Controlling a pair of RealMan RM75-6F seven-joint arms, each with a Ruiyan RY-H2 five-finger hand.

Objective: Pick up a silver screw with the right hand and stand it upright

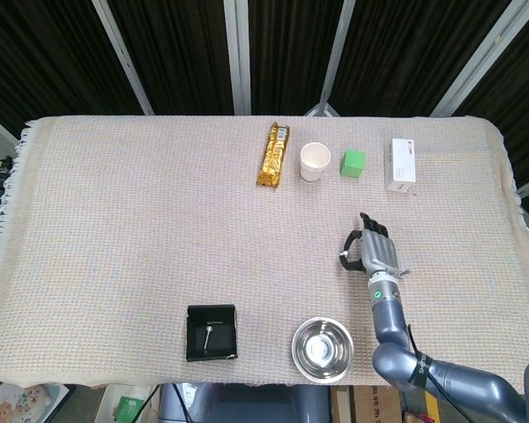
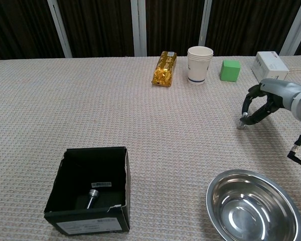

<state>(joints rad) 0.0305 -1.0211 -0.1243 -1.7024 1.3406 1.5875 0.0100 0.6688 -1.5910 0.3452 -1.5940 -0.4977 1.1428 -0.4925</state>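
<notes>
The right hand (image 2: 265, 103) is over the table's right side, about midway between the back and front edges. Its dark fingers (image 2: 248, 103) curl down, and the tips pinch a small silver screw (image 2: 242, 122). The screw's bottom end seems to touch the beige woven cloth (image 1: 115, 220) that covers the table. The head view shows the same hand (image 1: 378, 254) from above, but the screw is only a small pale bit at the fingertips there.

A second small silver screw (image 2: 93, 196) lies on its side in the open black cardboard box (image 2: 71, 208) near the front edge, left of the middle. A shiny round metal bowl (image 2: 254, 207) sits by the front edge, right of the box and below the hand.

Along the back edge stand a long gold foil packet (image 2: 164, 68), a white paper cup (image 2: 199, 64), a small green cube (image 2: 230, 70) and a white carton (image 2: 271, 67), in a row from left to right.

The left hand does not show in either view.
</notes>
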